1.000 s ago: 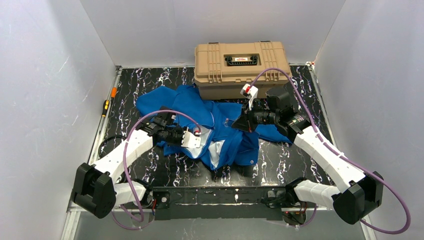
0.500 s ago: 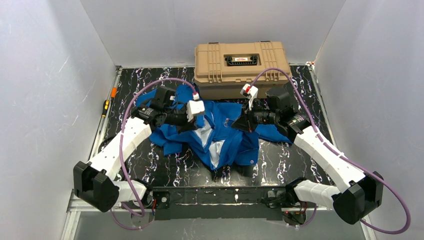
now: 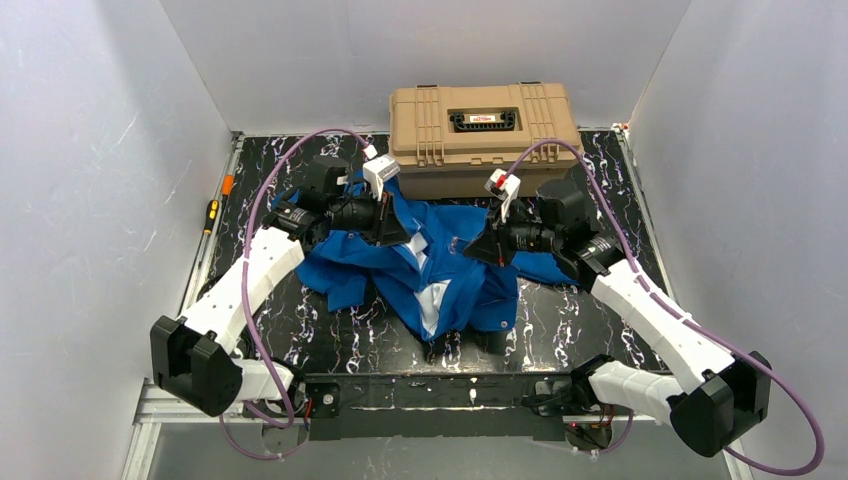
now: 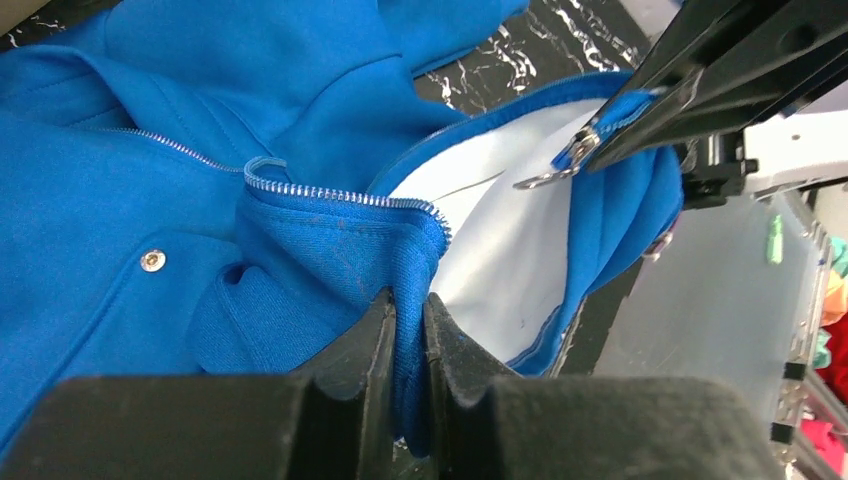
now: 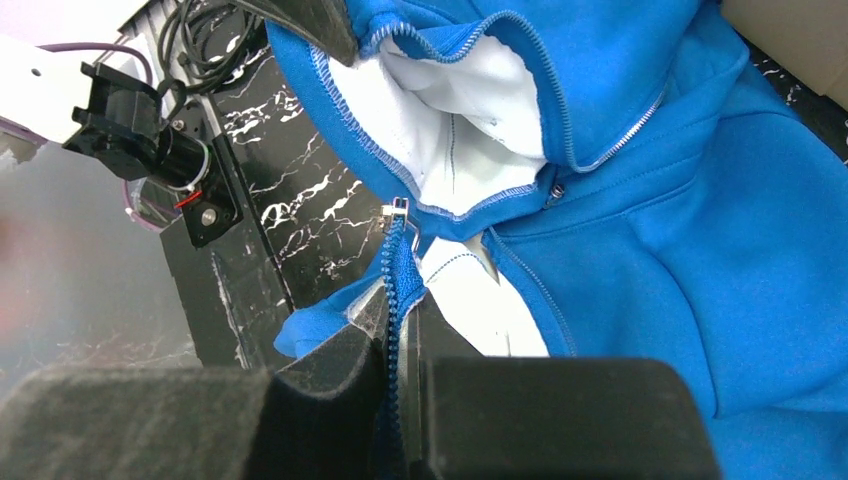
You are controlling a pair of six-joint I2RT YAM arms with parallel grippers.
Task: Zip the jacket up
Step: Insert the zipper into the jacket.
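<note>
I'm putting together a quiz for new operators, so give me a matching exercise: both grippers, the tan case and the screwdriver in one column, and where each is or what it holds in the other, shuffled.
Column one:
1. left gripper
2. right gripper
3. tan case
4. screwdriver

Column two:
A. along the left edge of the table
B. shut on the edge of the jacket that carries the metal slider
C. at the far end, behind the jacket
D. shut on a blue fold just below the bare zipper teeth

Pairs: 1-D, 2-B, 3-C, 4-A.
</note>
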